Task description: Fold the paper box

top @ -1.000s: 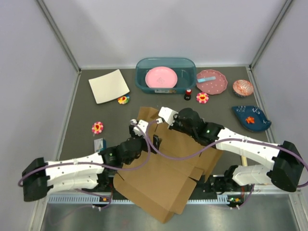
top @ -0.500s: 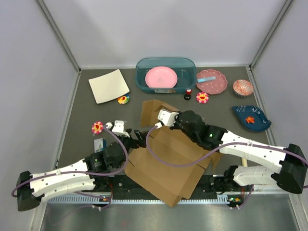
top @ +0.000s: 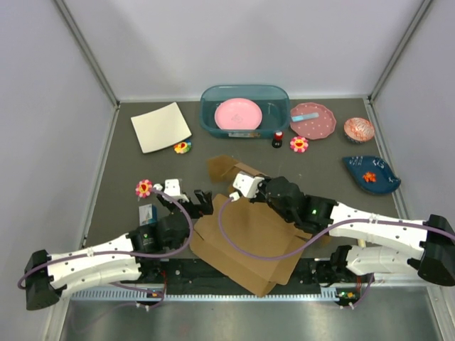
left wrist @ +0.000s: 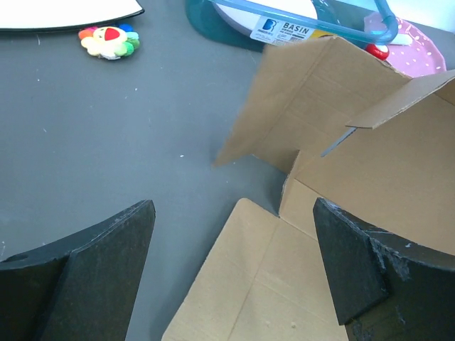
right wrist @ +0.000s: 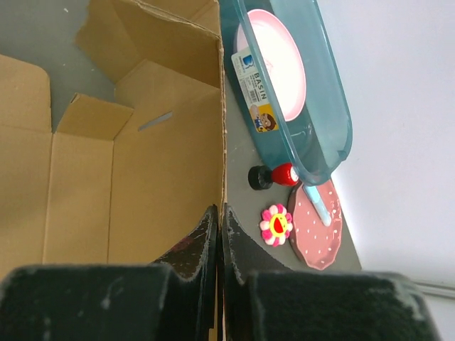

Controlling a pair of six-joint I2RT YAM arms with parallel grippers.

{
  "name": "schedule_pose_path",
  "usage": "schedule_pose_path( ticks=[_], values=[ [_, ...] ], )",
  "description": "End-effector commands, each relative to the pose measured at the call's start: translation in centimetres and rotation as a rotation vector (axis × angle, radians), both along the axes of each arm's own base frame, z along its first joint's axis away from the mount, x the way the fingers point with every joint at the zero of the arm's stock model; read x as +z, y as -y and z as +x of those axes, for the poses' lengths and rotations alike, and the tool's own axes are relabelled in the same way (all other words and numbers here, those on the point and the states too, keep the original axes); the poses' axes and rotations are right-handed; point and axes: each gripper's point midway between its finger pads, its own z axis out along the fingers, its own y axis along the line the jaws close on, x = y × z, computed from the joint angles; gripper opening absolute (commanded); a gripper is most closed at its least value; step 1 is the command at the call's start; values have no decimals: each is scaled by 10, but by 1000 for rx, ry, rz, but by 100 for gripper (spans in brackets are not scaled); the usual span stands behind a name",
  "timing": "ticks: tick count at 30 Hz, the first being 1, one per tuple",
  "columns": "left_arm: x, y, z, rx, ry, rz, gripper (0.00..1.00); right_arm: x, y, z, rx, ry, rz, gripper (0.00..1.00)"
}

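Paper box (top: 245, 234) now lies flatter at the near edge of the tabletop (top: 114, 170), its raised far wall pinched by the right gripper (right wrist: 220, 213). The left gripper (top: 186, 195), withdrawn leftward, gapes empty.

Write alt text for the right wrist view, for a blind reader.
The right gripper is shut on the edge of the brown paper box, whose panels and flaps fill about the left half of the frame. Beyond it sit a teal basin holding a pink plate, a red bottle and a flower toy.
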Motion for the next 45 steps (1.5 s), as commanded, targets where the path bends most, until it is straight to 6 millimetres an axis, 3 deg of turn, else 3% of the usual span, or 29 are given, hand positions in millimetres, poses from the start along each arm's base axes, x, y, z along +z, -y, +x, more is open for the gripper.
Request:
schedule_pose_path(
  ticks=[1, 7, 11, 13, 14, 16, 17, 18, 23, 30, 37, 45],
  values=[
    [7, -1, 5, 37, 29, -22, 99, -24, 4, -8, -22, -67, 0, 0],
    [16, -5, 13, 73, 64, -7, 99, -22, 3, -7, -25, -63, 3, 0],
    [31, -1, 27, 28, 144, -28, 99, -25, 3, -8, -26, -71, -5, 0],
    [38, 14, 33, -74, 167, -85, 99, -25, 3, -7, -28, -74, -3, 0],
    [34, 2, 48, -43, 164, -81, 99, -25, 3, -7, -31, -74, -6, 0],
    [35, 12, 55, -142, 177, -112, 99, -27, 3, -6, -34, -78, -18, 0],
    [28, 4, 65, -121, 173, -90, 99, -27, 2, -6, -34, -81, -19, 0],
    [35, 3, 69, -117, 225, -113, 99, -29, 2, -6, -35, -82, -25, 0],
    [14, 15, 85, -144, 177, 13, 99, -31, 3, 0, -70, -69, -51, 0],
    [28, 36, 98, -222, 248, 38, 99, -29, 7, 14, -140, 5, -95, 0],
    [30, 37, 106, -238, 286, 34, 99, -25, 17, 24, -214, 95, -140, 0],
    [26, 41, 111, -274, 304, 40, 99, -18, 17, 19, -178, 150, -113, 0]
  ],
)
